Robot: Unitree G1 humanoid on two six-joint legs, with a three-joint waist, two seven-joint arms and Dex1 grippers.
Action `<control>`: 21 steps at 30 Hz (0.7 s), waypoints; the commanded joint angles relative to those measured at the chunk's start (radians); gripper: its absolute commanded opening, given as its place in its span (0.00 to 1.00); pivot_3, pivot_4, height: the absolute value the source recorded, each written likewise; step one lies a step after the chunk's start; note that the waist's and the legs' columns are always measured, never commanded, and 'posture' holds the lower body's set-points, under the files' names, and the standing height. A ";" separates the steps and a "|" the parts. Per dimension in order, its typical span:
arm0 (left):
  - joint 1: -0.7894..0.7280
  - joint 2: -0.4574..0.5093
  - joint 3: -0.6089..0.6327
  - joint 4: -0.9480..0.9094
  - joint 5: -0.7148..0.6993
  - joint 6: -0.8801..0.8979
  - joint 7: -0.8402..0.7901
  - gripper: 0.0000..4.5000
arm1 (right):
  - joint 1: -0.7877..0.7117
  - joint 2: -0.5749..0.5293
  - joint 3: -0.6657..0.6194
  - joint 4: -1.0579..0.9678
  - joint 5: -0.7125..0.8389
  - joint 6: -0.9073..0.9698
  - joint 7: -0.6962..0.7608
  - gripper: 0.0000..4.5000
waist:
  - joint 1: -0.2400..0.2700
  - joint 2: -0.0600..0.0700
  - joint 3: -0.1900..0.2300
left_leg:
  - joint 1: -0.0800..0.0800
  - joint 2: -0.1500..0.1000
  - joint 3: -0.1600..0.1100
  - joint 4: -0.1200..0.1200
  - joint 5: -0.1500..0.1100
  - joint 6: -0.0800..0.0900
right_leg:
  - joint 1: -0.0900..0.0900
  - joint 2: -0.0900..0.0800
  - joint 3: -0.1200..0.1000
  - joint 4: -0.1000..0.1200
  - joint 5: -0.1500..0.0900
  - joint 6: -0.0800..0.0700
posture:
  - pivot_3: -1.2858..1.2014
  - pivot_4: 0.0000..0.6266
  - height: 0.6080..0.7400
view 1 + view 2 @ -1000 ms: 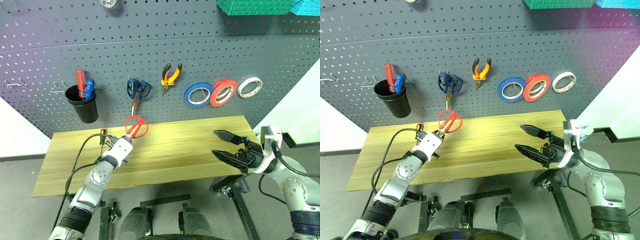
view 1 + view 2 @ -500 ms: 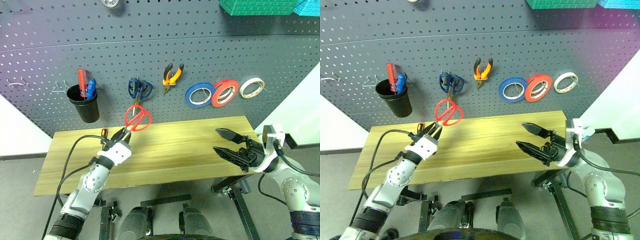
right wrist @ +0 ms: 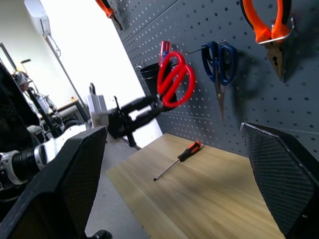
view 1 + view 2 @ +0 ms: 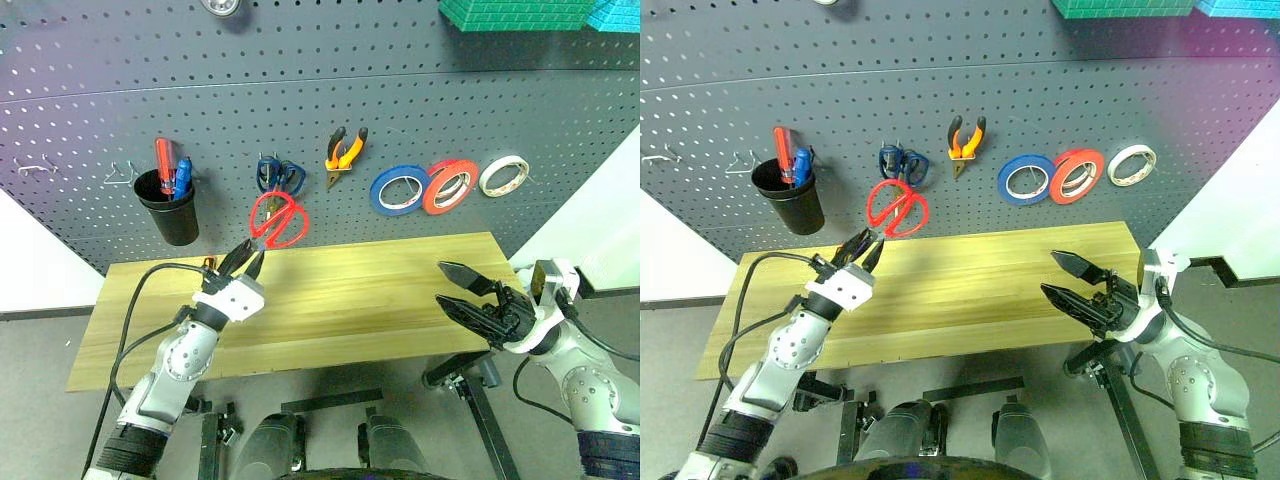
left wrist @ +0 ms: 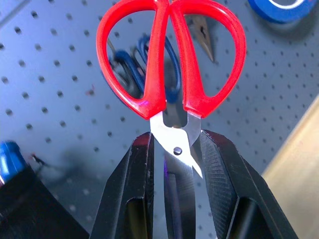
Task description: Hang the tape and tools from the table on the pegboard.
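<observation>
— Dark grey is most of what we face: the pegboard (image 4: 300, 100) already carries the blue tape (image 4: 398, 190) and the pliers (image 4: 343, 150), with the blue-handled scissors (image 4: 277, 177) on a hook between the pliers and the black cup (image 4: 170, 210). Where do we stand in the job?

— We judge we are in the hanging step for the red scissors (image 4: 277, 219). Below the board, the table (image 4: 400, 300) has one task tool on it, the screwdriver (image 3: 178, 160), lying flat near its left end.

— And the red scissors themselves?

— Our left gripper (image 4: 243, 261) is clamped on their blades near the pivot, handles pointing up at the board, just below the blue-handled pair. In the left wrist view the fingers (image 5: 219, 169) press the steel from both sides. We cannot tell whether the red loops touch the board.

— What does the next move ask of us?

— We think it calls for threading one red loop over a free hook, without knocking the blue-handled pair, then letting go.

— And the other arm?

— Our right gripper (image 4: 468, 295) hangs over the table's right end, jaws spread wide, holding and touching nothing.
</observation>
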 commanded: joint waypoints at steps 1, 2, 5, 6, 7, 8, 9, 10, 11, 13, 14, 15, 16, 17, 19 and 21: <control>-0.023 -0.003 0.026 -0.032 -0.005 -0.009 -0.001 0.23 | -0.014 0.002 -0.005 0.000 -0.007 -0.021 0.016 1.00 | 0.000 0.000 0.000 | 0.000 0.000 0.000 0.000 0.000 0.000 | 0.000 0.000 0.000 0.000 0.000 0.000 | 0.47 0.14 0.87; -0.029 -0.006 0.027 -0.025 -0.014 -0.006 -0.005 0.23 | -0.016 0.001 -0.006 0.003 -0.009 -0.023 0.018 1.00 | -0.001 0.000 0.000 | 0.000 0.000 0.000 0.000 0.000 0.000 | 0.000 0.000 0.000 0.000 0.000 0.000 | 0.47 0.14 0.87; -0.051 -0.014 0.032 -0.003 -0.033 0.004 -0.013 0.23 | -0.015 0.003 -0.006 0.015 -0.019 -0.031 0.027 1.00 | -0.001 0.000 0.000 | 0.000 0.000 0.000 0.000 0.000 0.000 | 0.000 0.000 0.000 0.000 0.000 0.001 | 0.47 0.13 0.87; -0.058 -0.014 0.033 0.004 -0.034 0.003 -0.014 0.23 | -0.014 0.003 -0.004 0.018 -0.022 -0.034 0.032 1.00 | -0.001 0.000 0.000 | 0.000 0.000 0.000 0.000 0.000 0.000 | 0.000 0.000 0.000 0.000 0.000 0.001 | 0.47 0.13 0.87; -0.070 -0.017 0.035 0.016 -0.036 0.003 -0.012 0.23 | -0.013 0.004 -0.003 0.019 -0.024 -0.036 0.037 1.00 | -0.001 0.001 0.000 | 0.000 0.000 0.000 0.000 0.000 0.000 | 0.000 0.000 0.000 0.000 0.001 0.001 | 0.47 0.13 0.87; -0.079 -0.020 0.038 0.026 -0.036 0.004 -0.008 0.23 | -0.012 0.004 -0.001 0.018 -0.025 -0.037 0.043 1.00 | -0.001 0.001 -0.001 | 0.000 0.000 0.000 0.000 0.000 0.000 | 0.000 0.000 0.000 0.000 0.001 0.001 | 0.46 0.13 0.87; -0.090 -0.027 0.042 0.039 -0.042 0.008 -0.006 0.23 | -0.011 0.004 0.000 0.018 -0.028 -0.040 0.048 1.00 | -0.001 0.001 -0.001 | 0.000 0.000 0.000 0.000 0.000 0.000 | 0.000 0.000 0.000 0.000 0.001 0.001 | 0.46 0.13 0.87; -0.101 -0.034 0.047 0.052 -0.047 0.012 -0.005 0.23 | -0.010 0.005 0.001 0.018 -0.031 -0.042 0.052 1.00 | -0.001 0.001 -0.001 | 0.000 0.000 0.000 0.000 0.000 0.000 | 0.000 0.000 0.000 0.000 0.001 0.001 | 0.46 0.13 0.87; -0.108 -0.039 0.050 0.060 -0.049 0.014 -0.005 0.23 | -0.010 0.006 0.001 0.019 -0.033 -0.043 0.054 1.00 | -0.001 0.001 -0.001 | 0.000 0.000 0.000 0.000 0.000 0.000 | 0.000 0.000 0.000 0.000 0.001 0.001 | 0.46 0.13 0.87; -0.120 -0.049 0.056 0.076 -0.055 0.019 -0.007 0.23 | -0.010 0.006 0.000 0.024 -0.037 -0.048 0.059 1.00 | -0.002 0.001 -0.001 | 0.000 0.000 0.000 0.001 0.000 0.000 | 0.000 0.000 0.000 0.000 0.001 0.002 | 0.46 0.13 0.87; -0.130 -0.054 0.058 0.091 -0.056 0.020 -0.004 0.23 | -0.008 0.005 0.001 0.030 -0.043 -0.053 0.063 1.00 | -0.002 0.001 -0.001 | 0.000 0.000 0.000 0.001 0.000 0.000 | 0.000 0.000 0.000 0.000 0.001 0.002 | 0.46 0.13 0.87; -0.138 -0.057 0.059 0.104 -0.058 0.021 -0.003 0.23 | -0.005 0.004 0.003 0.036 -0.050 -0.058 0.069 1.00 | -0.002 0.001 -0.001 | 0.000 0.000 0.000 0.001 0.000 0.000 | 0.000 0.000 0.000 0.000 0.001 0.002 | 0.46 0.13 0.87; -0.144 -0.059 0.060 0.113 -0.058 0.020 -0.002 0.23 | -0.004 0.003 0.005 0.039 -0.055 -0.061 0.073 1.00 | -0.002 0.001 -0.001 | 0.000 0.000 0.000 0.001 0.000 0.000 | 0.000 0.001 0.000 0.000 0.001 0.002 | 0.46 0.13 0.87; -0.151 -0.062 0.057 0.126 -0.060 0.020 -0.005 0.23 | -0.003 0.003 0.006 0.042 -0.060 -0.066 0.076 1.00 | -0.002 0.001 -0.001 | 0.000 0.000 0.000 0.001 0.000 0.000 | 0.000 0.001 0.000 0.000 0.001 0.002 | 0.46 0.13 0.87; -0.166 -0.074 0.053 0.155 -0.069 0.021 -0.011 0.23 | -0.005 0.005 0.005 0.045 -0.063 -0.069 0.078 1.00 | -0.003 0.001 -0.001 | 0.000 0.000 0.000 0.001 0.000 0.000 | 0.000 0.001 0.000 0.000 0.001 0.002 | 0.46 0.13 0.87; -0.188 -0.089 0.042 0.197 -0.076 0.017 -0.017 0.23 | -0.009 0.006 0.006 0.049 -0.066 -0.073 0.081 1.00 | -0.003 0.001 -0.001 | 0.000 0.000 0.000 0.001 0.000 0.000 | 0.000 0.001 0.000 0.000 0.001 0.002 | 0.46 0.14 0.87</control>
